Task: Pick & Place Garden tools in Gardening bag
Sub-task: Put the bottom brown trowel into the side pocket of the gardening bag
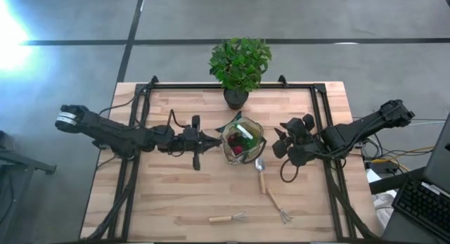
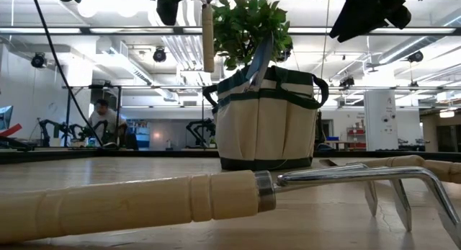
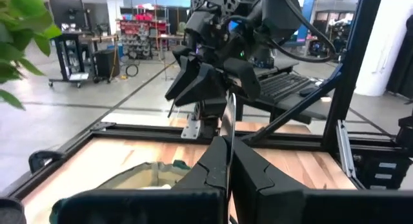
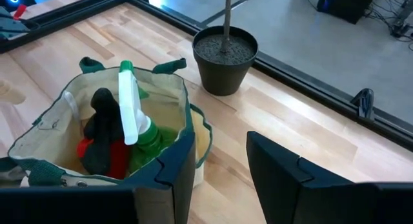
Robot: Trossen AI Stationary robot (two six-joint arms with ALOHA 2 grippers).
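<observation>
The olive-khaki gardening bag [image 1: 228, 150] stands on its base mid-table [image 2: 266, 124]. In it are a green spray bottle with a white head [image 4: 129, 108] and a red and black item [image 4: 103, 146]. My left gripper [image 1: 215, 140] is level at the bag's left side, shut on a wooden-handled tool [image 2: 207, 37]. My right gripper [image 1: 287, 147] is partly shut and empty to the right of the bag, above the table [image 4: 219, 166]. A trowel [image 1: 261, 175], a rake [image 1: 280, 207] and a small fork [image 1: 228, 218] lie flat on the near half of the table. My left gripper pinches a thin silver metal part [image 3: 229, 124] of the tool between its two shut fingers [image 3: 206, 172]. The fingers are level and come from the table's left. The wooden handle [image 2: 207, 41] hangs straight down, clear of the table, just left of the bag's rim.
A leafy plant [image 1: 239, 61] in a dark pot [image 4: 226, 59] stands at the far edge behind the bag. A black frame [image 1: 320, 124] runs along the table's sides. The near fork's handle and tines fill the low view [image 2: 216, 199]. A person sits in the room behind [image 2: 104, 120].
</observation>
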